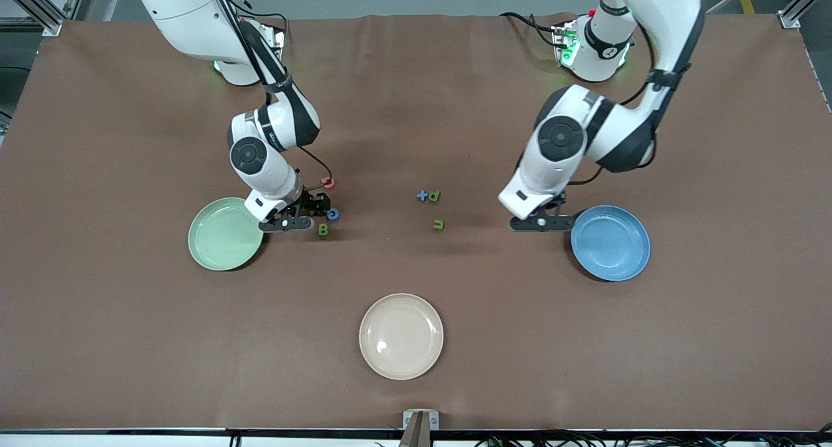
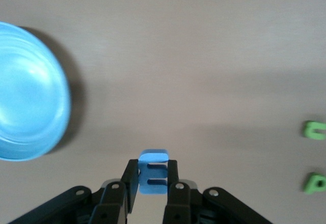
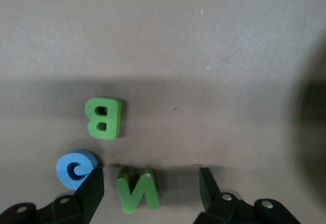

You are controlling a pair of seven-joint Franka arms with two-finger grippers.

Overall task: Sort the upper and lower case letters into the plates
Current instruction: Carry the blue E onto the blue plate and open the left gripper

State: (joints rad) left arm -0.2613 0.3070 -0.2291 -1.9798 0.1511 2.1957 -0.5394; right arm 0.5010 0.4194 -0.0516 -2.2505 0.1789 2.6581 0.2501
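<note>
Green N (image 3: 138, 191) between open end effector (image 3: 151, 186)

matt counter, glossy plates, foam-like letters

my counter (image 1: 416, 96) wears a matt brown covering, faintly creased like cloth or paper. the pale green plate (image 1: 224, 234), blue plate (image 1: 611, 242) and cream plate (image 1: 401, 336) are smooth and glossy, catching highlights. the letters, such as the green b (image 3: 104, 118) and blue e (image 2: 153, 172), look matt and soft-edged, like foam. my arm shells are shiny white plastic; my pincer fingers (image 3: 90, 193) are dull black plastic.
</note>
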